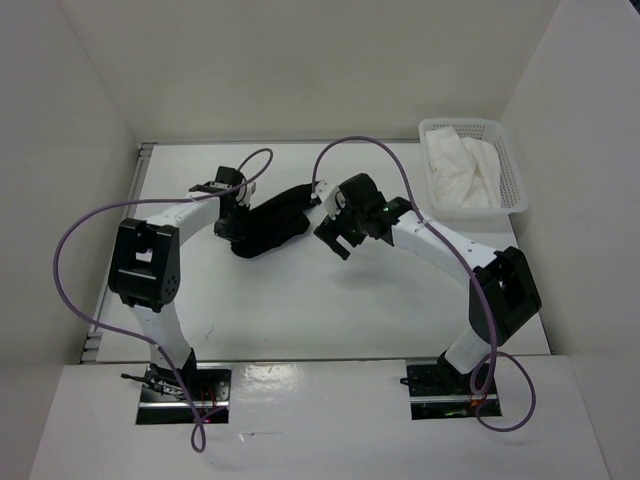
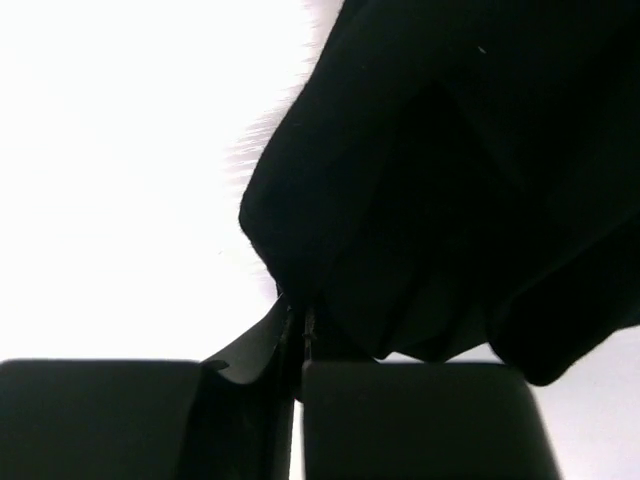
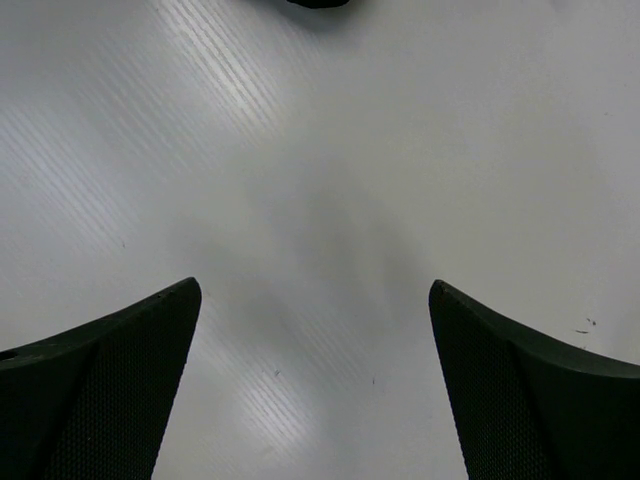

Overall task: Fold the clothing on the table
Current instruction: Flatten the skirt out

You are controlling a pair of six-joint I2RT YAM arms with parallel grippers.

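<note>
The black clothing (image 1: 275, 222) lies bunched in a crumpled heap on the white table (image 1: 300, 310), between the two arms. My left gripper (image 1: 232, 215) is at the heap's left end, shut on an edge of the cloth. In the left wrist view its jaws (image 2: 298, 325) meet with a thin fold of the clothing (image 2: 450, 180) pinched between them. My right gripper (image 1: 335, 238) hovers at the heap's right end. It is open (image 3: 315, 290) over bare tabletop with nothing between its fingers. Only a sliver of the clothing (image 3: 318, 3) shows at the top edge of the right wrist view.
A white mesh basket (image 1: 512, 150) holding a white cloth (image 1: 462, 172) stands at the back right corner. White walls close in the table on the left, back and right. Purple cables loop above both arms.
</note>
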